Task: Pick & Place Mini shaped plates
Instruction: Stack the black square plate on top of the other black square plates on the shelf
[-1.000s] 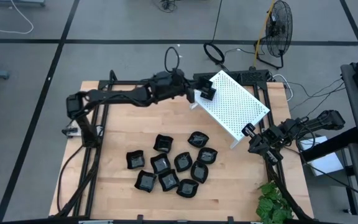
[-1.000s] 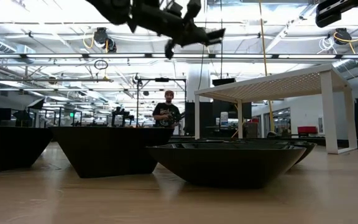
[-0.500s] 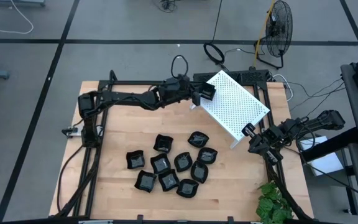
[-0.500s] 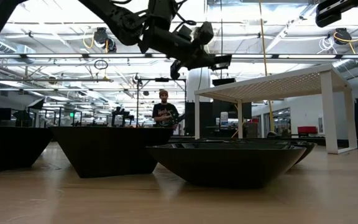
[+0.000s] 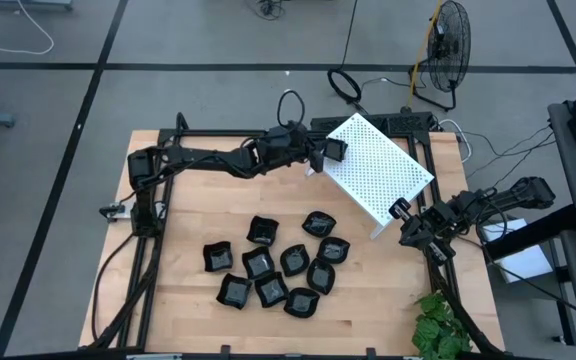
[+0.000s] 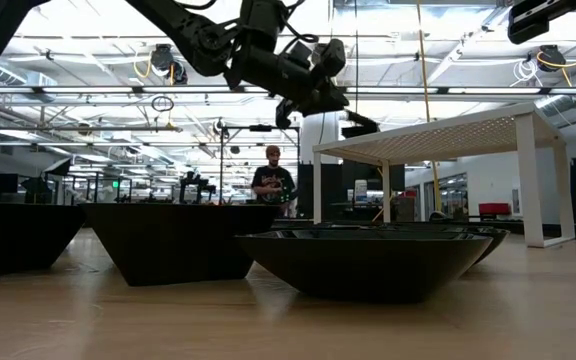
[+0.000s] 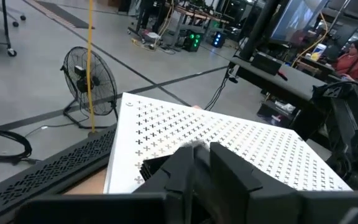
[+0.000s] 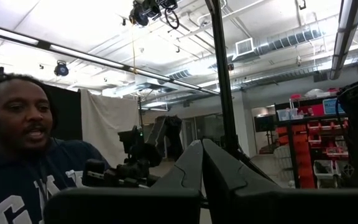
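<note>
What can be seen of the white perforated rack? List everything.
The white perforated rack is a flat rectangular panel, pierced all over with small cross-shaped holes and looking like painted metal or plastic. It stands on short white legs at the table's far right part, turned at a slant to the table's edges. The low view shows it as a raised shelf with open space beneath. The left tool hangs at its far corner; whether they touch cannot be told.

a white perforated rack (image 5: pixel 378 168) is seen standing on legs at the far right part of the wooden table (image 5: pixel 188 225). a fan (image 5: pixel 450 45) and cables (image 5: pixel 346 85) are seen on the floor beyond it. green leaves (image 5: pixel 438 332) are seen at the table's near right corner. a person (image 6: pixel 272 182) is visible in the room behind.
</note>
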Robot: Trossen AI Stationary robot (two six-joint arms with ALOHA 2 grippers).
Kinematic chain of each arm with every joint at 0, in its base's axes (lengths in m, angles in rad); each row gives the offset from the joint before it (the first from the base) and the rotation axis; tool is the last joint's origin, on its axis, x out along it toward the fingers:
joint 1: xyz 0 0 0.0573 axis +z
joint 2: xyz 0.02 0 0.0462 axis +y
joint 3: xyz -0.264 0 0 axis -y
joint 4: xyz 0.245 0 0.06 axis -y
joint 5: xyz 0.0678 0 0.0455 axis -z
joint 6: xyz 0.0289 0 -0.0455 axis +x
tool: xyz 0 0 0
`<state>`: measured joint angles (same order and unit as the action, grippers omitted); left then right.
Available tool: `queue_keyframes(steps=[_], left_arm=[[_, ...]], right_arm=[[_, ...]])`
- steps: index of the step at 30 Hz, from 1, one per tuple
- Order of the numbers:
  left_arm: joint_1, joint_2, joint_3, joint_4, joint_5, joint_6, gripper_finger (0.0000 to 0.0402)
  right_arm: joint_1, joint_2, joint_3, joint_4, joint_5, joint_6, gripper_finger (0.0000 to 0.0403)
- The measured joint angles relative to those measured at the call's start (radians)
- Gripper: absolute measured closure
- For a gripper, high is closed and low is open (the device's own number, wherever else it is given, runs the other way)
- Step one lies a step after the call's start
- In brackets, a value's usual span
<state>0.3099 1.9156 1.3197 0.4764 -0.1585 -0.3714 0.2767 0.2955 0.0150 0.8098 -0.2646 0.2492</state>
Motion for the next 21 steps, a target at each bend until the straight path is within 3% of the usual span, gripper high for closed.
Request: queue_keyframes(steps=[7, 15, 17, 21], left_arm=[[0.003, -0.004, 0.0, 0.0, 0.002, 0.021, 0.0325], [0.028, -0.171, 0.0, -0.136, 0.183, 0.197, 0.032], [0.028, -0.214, 0.0, -0.25, 0.176, 0.209, 0.032], [0.029, -0.236, 0.0, -0.422, 0.045, 0.211, 0.032]], right_arm=[[0.0, 0.0, 0.0, 0.0, 0.0, 0.0, 0.0403], [0.0, 0.0, 0.0, 0.0, 0.0, 0.0, 0.0403], [0.0, 0.0, 0.0, 0.0, 0.0, 0.0, 0.0403], [0.0, 0.0, 0.0, 0.001, 0.0, 0.0, 0.0403]])
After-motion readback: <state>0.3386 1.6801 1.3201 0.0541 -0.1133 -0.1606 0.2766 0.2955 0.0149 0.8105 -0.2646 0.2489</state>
